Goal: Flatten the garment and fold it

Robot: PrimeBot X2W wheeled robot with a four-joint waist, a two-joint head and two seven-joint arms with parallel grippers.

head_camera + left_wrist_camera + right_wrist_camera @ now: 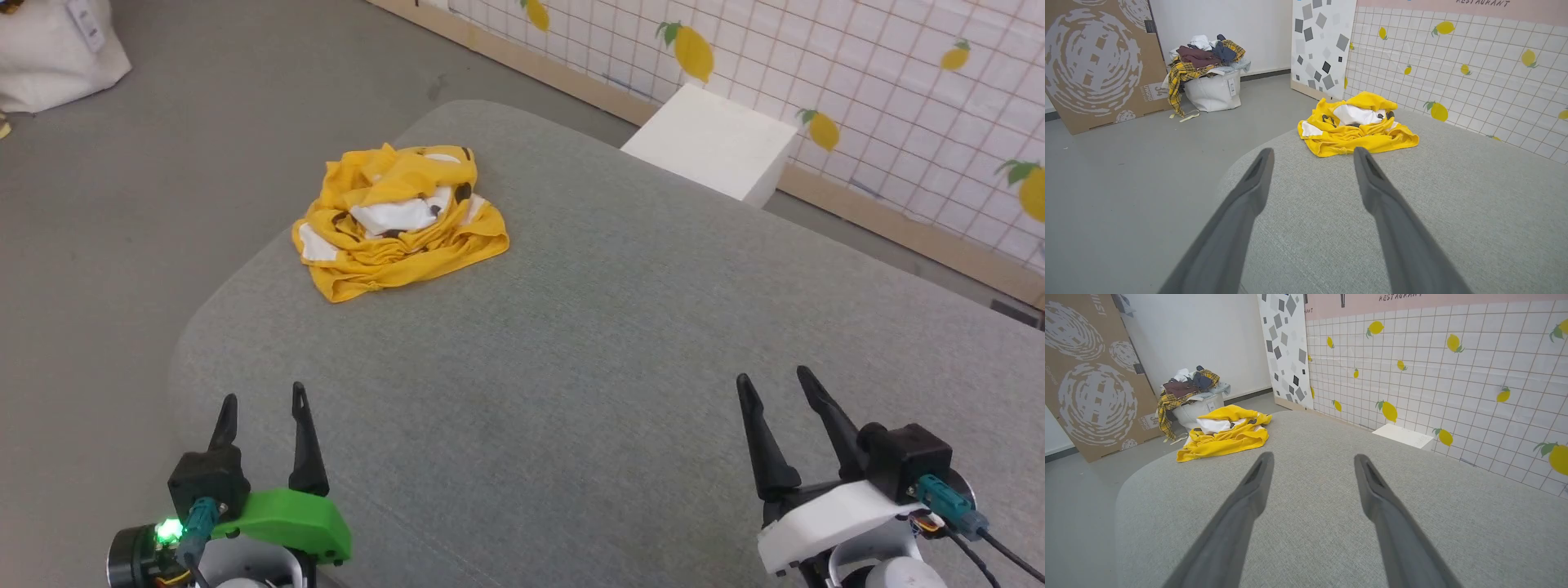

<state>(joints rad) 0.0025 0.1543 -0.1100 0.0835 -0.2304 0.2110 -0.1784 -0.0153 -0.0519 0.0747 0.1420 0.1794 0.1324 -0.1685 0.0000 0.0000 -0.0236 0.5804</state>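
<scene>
Bunched yellow T-shirt (400, 220) lies well ahead on the tabletop (588, 343) — nearer the left gripper (264, 392) than the right gripper (772, 373), both with fingers spread wide, empty.

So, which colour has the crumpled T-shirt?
Yellow-orange T-shirt with white patches and dark marks; clearest in the left wrist view.

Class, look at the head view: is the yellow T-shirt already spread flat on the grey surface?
No, the T-shirt lies bunched in a crumpled heap on the grey surface.
</scene>
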